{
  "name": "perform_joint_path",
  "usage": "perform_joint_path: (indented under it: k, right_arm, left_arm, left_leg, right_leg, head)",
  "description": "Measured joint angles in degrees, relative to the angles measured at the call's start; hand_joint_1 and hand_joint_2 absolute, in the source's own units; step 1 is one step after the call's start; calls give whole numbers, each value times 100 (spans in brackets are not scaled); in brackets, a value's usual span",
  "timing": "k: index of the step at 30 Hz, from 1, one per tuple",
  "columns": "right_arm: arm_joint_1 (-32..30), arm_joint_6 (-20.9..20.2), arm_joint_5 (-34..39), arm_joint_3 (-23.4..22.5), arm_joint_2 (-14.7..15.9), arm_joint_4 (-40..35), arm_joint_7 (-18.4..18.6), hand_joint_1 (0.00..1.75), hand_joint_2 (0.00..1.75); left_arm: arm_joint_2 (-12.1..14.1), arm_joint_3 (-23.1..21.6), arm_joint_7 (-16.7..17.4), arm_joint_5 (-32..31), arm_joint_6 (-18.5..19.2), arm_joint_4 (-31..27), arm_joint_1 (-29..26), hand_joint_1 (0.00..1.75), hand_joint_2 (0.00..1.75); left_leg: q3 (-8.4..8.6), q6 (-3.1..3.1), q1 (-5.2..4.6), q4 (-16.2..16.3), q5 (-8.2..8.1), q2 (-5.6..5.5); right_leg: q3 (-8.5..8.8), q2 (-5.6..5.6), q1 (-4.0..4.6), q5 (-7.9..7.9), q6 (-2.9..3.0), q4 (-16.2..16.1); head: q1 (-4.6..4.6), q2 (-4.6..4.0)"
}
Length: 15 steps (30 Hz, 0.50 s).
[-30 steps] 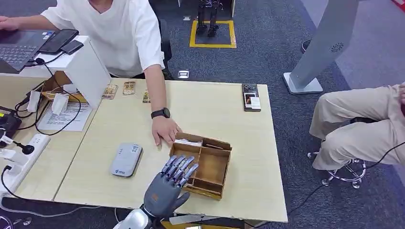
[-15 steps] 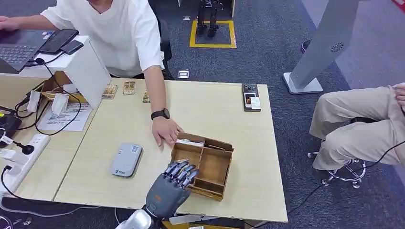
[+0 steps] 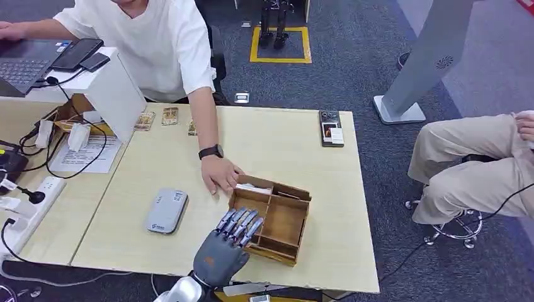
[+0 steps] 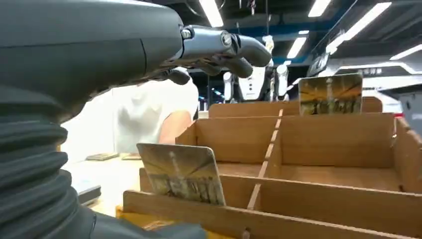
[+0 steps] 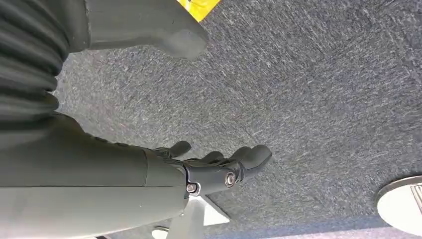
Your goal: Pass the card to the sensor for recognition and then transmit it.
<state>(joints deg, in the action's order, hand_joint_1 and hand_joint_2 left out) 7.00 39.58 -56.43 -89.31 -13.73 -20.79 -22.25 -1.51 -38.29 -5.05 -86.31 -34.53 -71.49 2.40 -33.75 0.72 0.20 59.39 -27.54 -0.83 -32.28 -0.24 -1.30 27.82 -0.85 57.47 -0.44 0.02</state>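
Observation:
A wooden divided box (image 3: 281,217) sits near the table's front edge. In the left wrist view a picture card (image 4: 182,172) stands tilted in the box's (image 4: 318,199) nearest compartment, and a second card (image 4: 331,93) leans at its far wall. My left hand (image 3: 223,249) hovers at the box's near left corner, its fingers (image 4: 224,46) spread over that compartment and holding nothing. The grey card sensor (image 3: 167,211) lies flat on the table to the left of the box. My right hand (image 5: 214,169) hangs over the carpet, fingers loose, nothing in it.
A person in a white shirt rests a hand (image 3: 220,173) on the box's far left corner. Loose cards (image 3: 170,116) lie at the table's far edge, a phone (image 3: 331,128) at the far right. Cables and a power strip (image 3: 25,201) lie left. A seated person's legs (image 3: 472,163) are right.
The box has slid slightly to the right under the person's hand. My left hand's fingers drew back a little and now reach over the box's near corner again.

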Motion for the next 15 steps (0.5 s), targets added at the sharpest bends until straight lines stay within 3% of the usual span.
perform_joint_path:
  k: [9, 12, 13, 15]
  right_arm:
    - [1, 0, -15, 0, 0, 17, 0, 0, 175]
    - [1, 0, -15, 0, 0, 20, 0, 0, 175]
    - [1, 0, -18, 0, 0, 24, 2, 0, 175]
    - [1, 0, -22, 0, 0, 26, 2, 0, 175]
  left_arm:
    - [-18, 22, 131, -155, 7, 162, 10, 26, 175]
    - [-24, 41, 149, -186, 7, 203, 14, 40, 175]
    - [-31, 50, 149, -194, 7, 216, 14, 54, 175]
    - [-44, 70, 149, -197, 7, 236, 16, 54, 175]
  left_leg:
    - [0, 0, 0, 0, 0, 0]
    - [0, 0, 0, 0, 0, 0]
    - [0, 0, 0, 0, 0, 0]
    - [0, 0, 0, 0, 0, 0]
  right_leg:
    - [0, 0, 0, 0, 0, 0]
    - [0, 0, 0, 0, 0, 0]
    - [0, 0, 0, 0, 0, 0]
    - [0, 0, 0, 0, 0, 0]
  head:
    - [0, -2]
    - [0, -2]
    - [0, 0]
    - [0, 0]
